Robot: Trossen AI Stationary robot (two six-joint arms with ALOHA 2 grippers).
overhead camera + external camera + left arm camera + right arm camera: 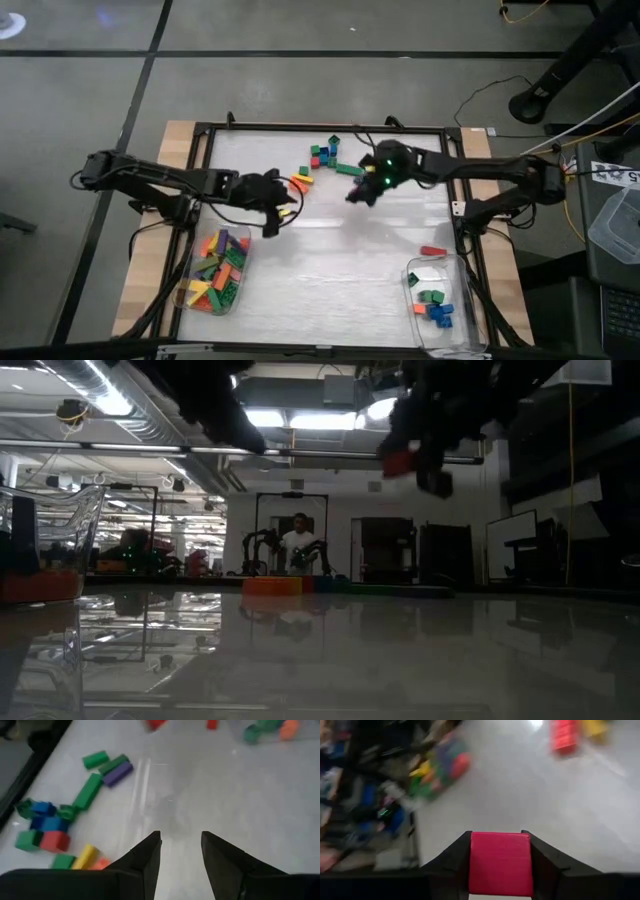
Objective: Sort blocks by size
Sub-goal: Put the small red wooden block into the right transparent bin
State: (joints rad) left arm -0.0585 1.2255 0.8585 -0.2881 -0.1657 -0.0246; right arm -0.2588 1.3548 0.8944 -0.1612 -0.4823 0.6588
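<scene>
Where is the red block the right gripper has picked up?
The red block sits clamped in the right gripper, above the table's middle in the high view, just below the loose pile of blocks at the far edge.

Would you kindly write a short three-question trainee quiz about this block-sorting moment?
1. True or false: the right gripper is shut on a red block.
2. The left gripper is: A) open and empty, B) shut on a green block, C) out of view.
3. Fill in: in the high view, the tub at the table's lower left holds ____ blocks than the tub at lower right.

Key: 1 true; 2 A; 3 more.
</scene>
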